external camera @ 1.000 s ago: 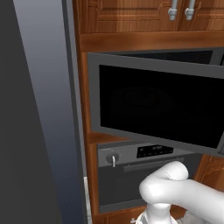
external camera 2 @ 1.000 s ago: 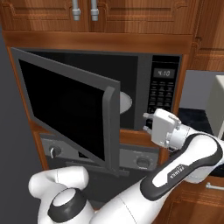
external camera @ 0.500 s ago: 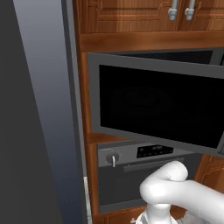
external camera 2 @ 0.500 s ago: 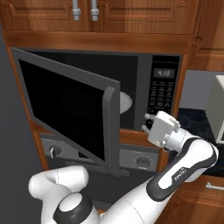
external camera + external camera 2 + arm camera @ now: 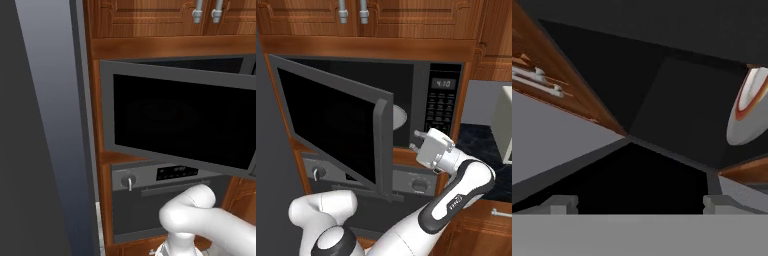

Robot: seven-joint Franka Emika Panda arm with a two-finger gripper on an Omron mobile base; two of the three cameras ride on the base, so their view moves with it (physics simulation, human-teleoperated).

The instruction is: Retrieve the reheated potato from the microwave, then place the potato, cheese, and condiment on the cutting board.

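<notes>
You have the white two-finger pincer (image 5: 415,141) in front of the large built-in microwave with the black glass door and grey frame (image 5: 421,107), just at the lower edge of its opening. The 2 fingertips (image 5: 561,204) stand wide apart in the hand view, and nothing is between them, so the pincer is fully spread and empty.

The black glass door (image 5: 336,122) is swung open and stands to the left of the pincer in the right base view, its free edge very near the hand. In the left base view the same door (image 5: 180,120) covers most of the oven cavity.

Straight ahead of the pincer you see the dark inside of the microwave. Up and to the right in the hand view there is a white round plate with an orange-red ring (image 5: 747,107), seen nearly on its edge. The same plate (image 5: 398,117) shows in the right base view, inside the cavity, just above and left of the pincer.

The small brown potato I cannot find in these pictures; whether it sits on that plate I cannot tell.

Above the pincer is the dark keypad panel (image 5: 441,107) with its lit display. Below the pincer is the grey wall oven with round knobs (image 5: 418,185). Above are brown wooden cupboards with 2 silver handles (image 5: 353,11).
</notes>
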